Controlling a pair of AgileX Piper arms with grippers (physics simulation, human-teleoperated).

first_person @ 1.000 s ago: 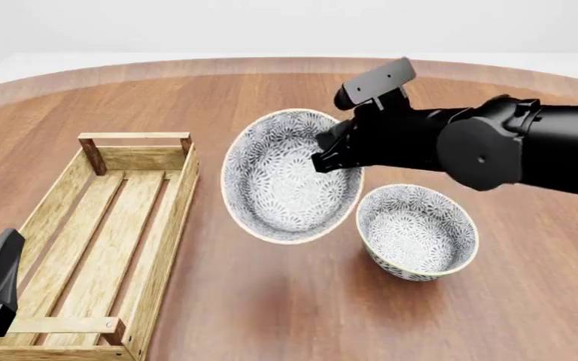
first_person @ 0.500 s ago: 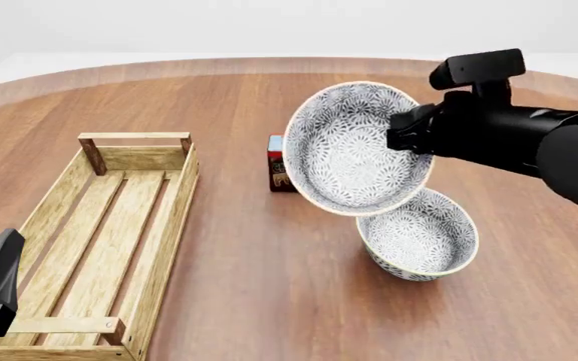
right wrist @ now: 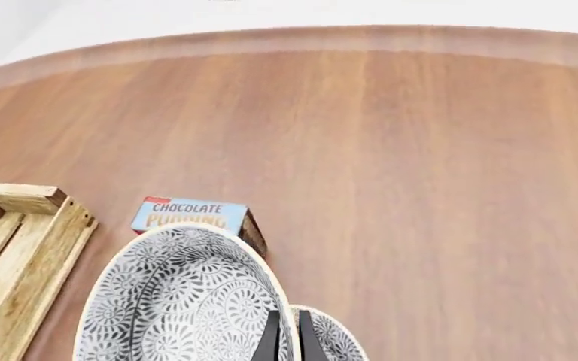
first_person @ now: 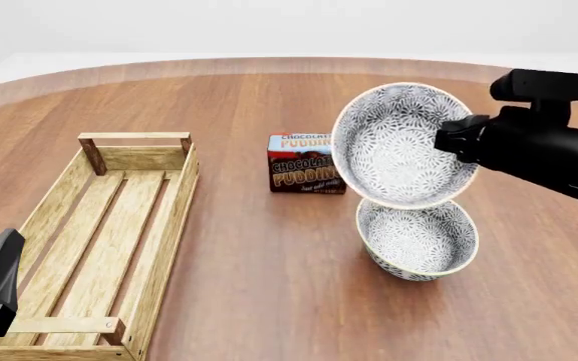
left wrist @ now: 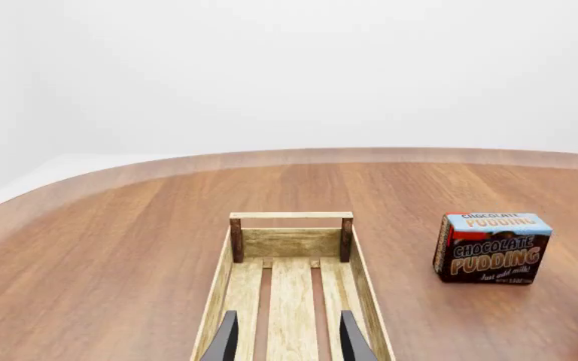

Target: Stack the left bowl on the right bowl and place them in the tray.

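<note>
My right gripper is shut on the rim of the left bowl, a white bowl with a grey floral pattern. It holds the bowl tilted in the air, just above the matching right bowl on the table. In the right wrist view the fingers pinch the held bowl's rim, and the other bowl peeks out beneath. The light-wood tray lies at the left. My left gripper hangs open over the tray's near end, with nothing between its fingers.
A chocolate pudding box stands on the table between the tray and the bowls, also seen as the pudding box and the pudding box. The round wooden table curves away at the back.
My right gripper has carried the tilted bowl rightward, from beside the tray to directly above the right bowl. This uncovered the pudding box. The left arm has not moved.
</note>
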